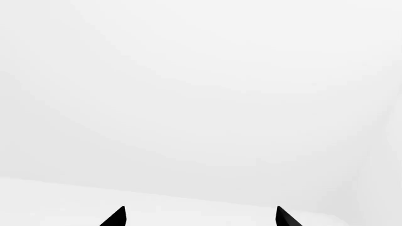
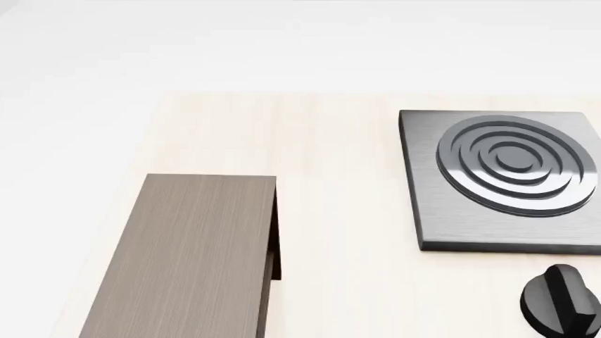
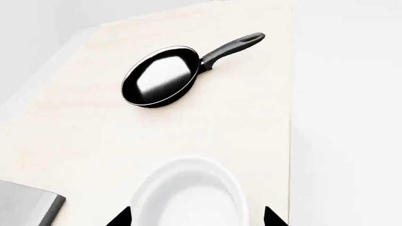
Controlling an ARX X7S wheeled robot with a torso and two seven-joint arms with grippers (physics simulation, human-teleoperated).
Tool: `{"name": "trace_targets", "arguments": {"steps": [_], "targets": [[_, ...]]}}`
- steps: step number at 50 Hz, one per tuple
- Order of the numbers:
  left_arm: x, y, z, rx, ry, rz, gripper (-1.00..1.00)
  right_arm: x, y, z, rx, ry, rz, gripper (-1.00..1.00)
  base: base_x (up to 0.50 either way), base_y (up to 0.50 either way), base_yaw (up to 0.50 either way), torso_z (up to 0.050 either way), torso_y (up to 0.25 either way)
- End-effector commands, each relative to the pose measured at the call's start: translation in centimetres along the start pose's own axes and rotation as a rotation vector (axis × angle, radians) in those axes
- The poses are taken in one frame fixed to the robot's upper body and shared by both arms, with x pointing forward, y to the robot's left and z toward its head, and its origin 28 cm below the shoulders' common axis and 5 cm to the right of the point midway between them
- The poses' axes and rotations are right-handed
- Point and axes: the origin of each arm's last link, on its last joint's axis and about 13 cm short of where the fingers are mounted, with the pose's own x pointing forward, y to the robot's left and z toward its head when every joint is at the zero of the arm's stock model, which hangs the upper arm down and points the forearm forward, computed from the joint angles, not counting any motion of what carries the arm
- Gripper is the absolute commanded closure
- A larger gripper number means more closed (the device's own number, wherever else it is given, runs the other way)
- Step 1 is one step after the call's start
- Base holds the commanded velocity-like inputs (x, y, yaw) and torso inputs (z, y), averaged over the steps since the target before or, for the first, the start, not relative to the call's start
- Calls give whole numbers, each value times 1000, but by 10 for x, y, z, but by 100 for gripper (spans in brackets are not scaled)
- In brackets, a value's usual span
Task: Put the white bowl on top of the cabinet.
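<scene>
In the right wrist view the right gripper (image 3: 196,217) shows only as two black fingertips (image 3: 119,219) at the picture's edge, spread wide apart, released, with the white bowl (image 3: 188,193) between them and just ahead. Whether the tips touch the bowl's wall cannot be told; they stand either side of it. The bowl sits upright on the pale wooden tabletop (image 3: 82,136), mouth up, its thick rim a near-round oval with no clear long axis; its near part is cut off by the picture's edge. Beyond it, well apart, lies a black frying pan (image 3: 160,77), its handle (image 3: 231,47) pointing away from the bowl toward the tabletop's far edge. A grey corner of the stove plate (image 3: 28,207) pokes in at one side.

In the left wrist view the left gripper (image 1: 201,217) likewise shows just two dark tips, set apart and holding nothing, against plain white surroundings.

The head view shows neither bowl nor arms. The cabinet (image 2: 188,260) lies on the tabletop at the left, its long axis running toward and away from the robot, its near end cut off. The stove plate, with concentric rings, sits at the right, and a black knob (image 2: 561,299) lies near it, partly cropped.
</scene>
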Motion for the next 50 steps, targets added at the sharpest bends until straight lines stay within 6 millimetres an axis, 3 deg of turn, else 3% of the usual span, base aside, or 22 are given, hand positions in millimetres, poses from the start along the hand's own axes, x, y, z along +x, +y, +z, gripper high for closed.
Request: {"name": "trace_targets", "arguments": {"steps": [1,32,50], "targets": [[0,0,0,-1,0,-1,-100,-1,-10,7,59,1,-22,-100,0,0,0,0,0],[0,-1,-1,3,1,-2,-100,27,-15,-5,56,88,-118,-100,0,0,0,0,0],[0,-2,-3,12,3,-3,-100,37,2,-9,22,139,-126,-100,0,0,0,0,0]]}}
